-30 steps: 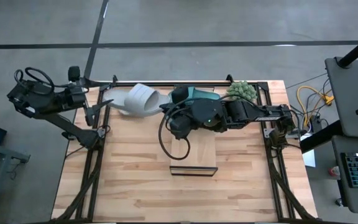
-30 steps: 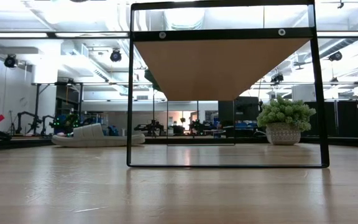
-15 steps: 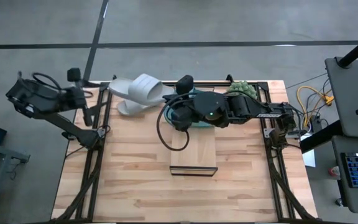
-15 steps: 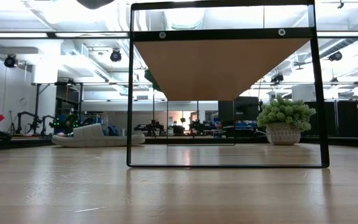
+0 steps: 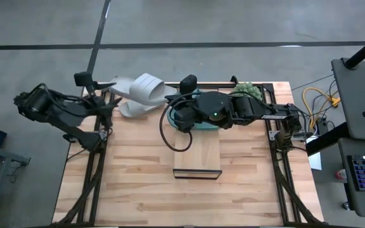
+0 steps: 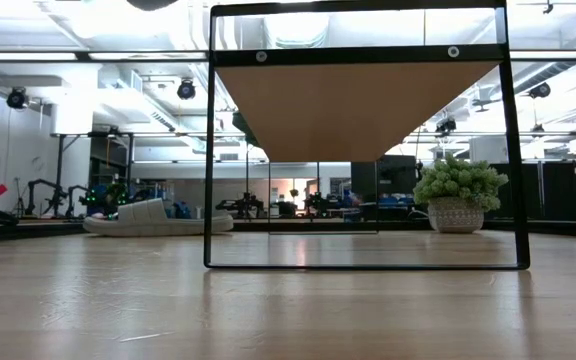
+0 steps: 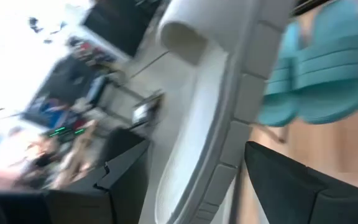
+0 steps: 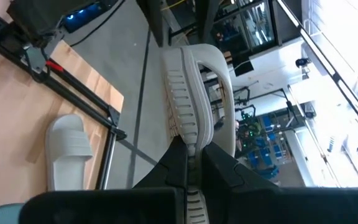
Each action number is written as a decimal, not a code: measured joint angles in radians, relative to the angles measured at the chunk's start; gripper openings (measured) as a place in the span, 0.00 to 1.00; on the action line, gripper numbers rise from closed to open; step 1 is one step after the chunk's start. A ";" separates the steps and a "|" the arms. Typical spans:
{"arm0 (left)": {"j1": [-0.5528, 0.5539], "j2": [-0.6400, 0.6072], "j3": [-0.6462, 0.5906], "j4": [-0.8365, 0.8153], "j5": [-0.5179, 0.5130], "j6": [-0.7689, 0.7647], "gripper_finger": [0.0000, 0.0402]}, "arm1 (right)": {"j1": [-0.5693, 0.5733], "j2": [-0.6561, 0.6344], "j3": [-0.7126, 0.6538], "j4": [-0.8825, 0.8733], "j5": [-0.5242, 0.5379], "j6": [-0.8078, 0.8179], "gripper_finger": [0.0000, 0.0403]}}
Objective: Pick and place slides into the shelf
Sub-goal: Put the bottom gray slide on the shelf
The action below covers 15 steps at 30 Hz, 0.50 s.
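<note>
My right gripper [image 5: 168,100] is shut on a light grey slide [image 5: 146,87] and holds it in the air over the table's far left part. My left gripper [image 5: 108,101] is open at that slide's other end, and the sole [image 7: 219,124] runs between its two fingers. A second grey slide [image 5: 130,109] lies flat on the table below; it also shows in the low view [image 6: 153,216]. A teal slide [image 5: 206,124] sits on the far end of the shelf [image 5: 197,155], partly hidden under my right arm. My right gripper pinches the edge of the grey slide's sole [image 8: 188,140] at one end between its two fingers. The slide is about level with its sole down, reaches away from the fingers and is clear of the table. My left gripper has the slide's free end between its open fingers; whether they touch it I cannot tell.
A potted plant [image 5: 246,92] stands at the table's far right corner. The shelf is a raised wooden plank on a dark frame [image 6: 213,150] in the table's middle. Bare tabletop [image 5: 132,183] lies on the near side.
My left gripper has moved toward the table's right, up to the free end of the held grey slide, and has rolled about its own axis. The held slide has shifted a little toward the far edge, so the grey slide lying under it now shows.
</note>
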 joint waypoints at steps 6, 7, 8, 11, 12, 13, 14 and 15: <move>0.000 0.011 0.000 0.000 -0.028 0.000 0.60 | 0.004 0.000 0.000 0.003 0.001 0.001 0.03; 0.000 0.014 0.000 0.000 -0.028 0.000 0.60 | 0.004 0.000 0.002 0.002 0.001 0.003 0.03; 0.000 0.016 0.000 0.000 -0.024 0.000 0.60 | 0.004 0.000 0.005 0.001 0.001 0.008 0.03; 0.000 0.019 -0.001 0.000 0.031 0.000 0.60 | 0.004 0.000 0.015 0.002 -0.002 0.019 0.03; 0.000 0.020 -0.001 0.000 0.039 0.000 0.60 | 0.004 0.000 0.017 0.002 -0.002 0.019 0.03; 0.000 0.021 -0.001 0.001 0.032 0.000 0.60 | 0.004 -0.002 0.017 0.004 -0.003 0.019 0.03; 0.000 0.021 -0.001 0.000 0.021 0.001 0.60 | 0.004 -0.003 0.017 0.003 -0.007 0.019 0.03; 0.000 0.023 -0.001 0.000 0.013 0.000 0.60 | 0.004 -0.004 0.017 0.003 -0.014 0.022 0.03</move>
